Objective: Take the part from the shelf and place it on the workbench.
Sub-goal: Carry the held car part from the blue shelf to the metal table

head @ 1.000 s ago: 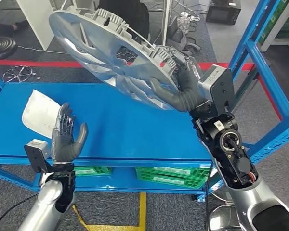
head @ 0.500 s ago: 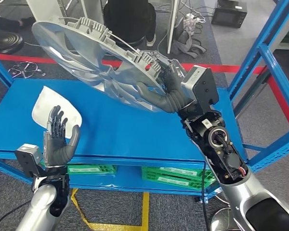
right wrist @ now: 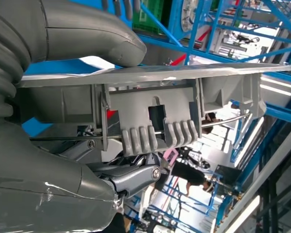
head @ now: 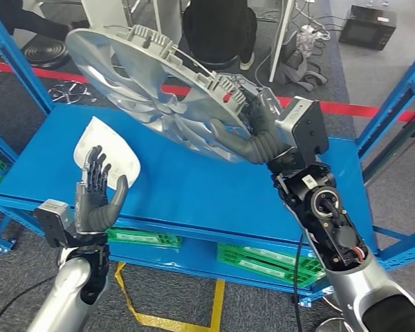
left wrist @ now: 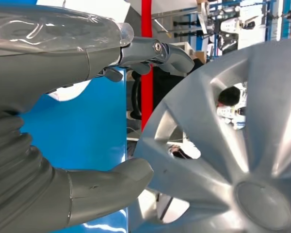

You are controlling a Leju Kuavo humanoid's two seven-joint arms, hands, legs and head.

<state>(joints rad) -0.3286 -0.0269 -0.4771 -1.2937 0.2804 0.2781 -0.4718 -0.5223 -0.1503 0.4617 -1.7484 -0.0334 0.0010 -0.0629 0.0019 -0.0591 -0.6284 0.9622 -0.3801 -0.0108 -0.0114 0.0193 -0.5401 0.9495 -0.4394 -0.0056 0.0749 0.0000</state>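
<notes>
Hubcap (head: 158, 90): silver-grey plastic wheel cover, round, large. Held in the air above the blue shelf (head: 195, 187), tilted, far edge higher, front face turned toward the head camera. Back face with a ring of ribbed grey clips along the rim, a thin wire hoop running through them, the red floor line showing through a gap near the gripped edge. Front face (left wrist: 224, 145), seen from the left wrist: smooth metallic spokes fanning out from a round centre cap, openings between the spokes. Rim edge-on in the right wrist view (right wrist: 151, 97): thin flat lip above a grey clip block with a toothed row.

Right hand (head: 257, 128): gripping the hubcap at its near right rim, thumb on the front face, fingers (head: 260, 111) curled over the clip ring on the back.

Left hand (head: 95, 197): raised, palm up and turned toward the hubcap, fingers (head: 97, 169) extended, thumb out to the side, holding nothing, well apart from the hubcap.

White sheet (head: 108, 152): flat on the shelf's left part, behind the left hand.

Green crates (head: 257, 256): on the lower level under the shelf top.

Person in dark clothes (head: 218, 28): seated beyond the shelf, behind the hubcap.

Red floor line (head: 351, 108): running behind the shelf.

Yellow floor line (head: 216, 304): on the floor at the near side.
</notes>
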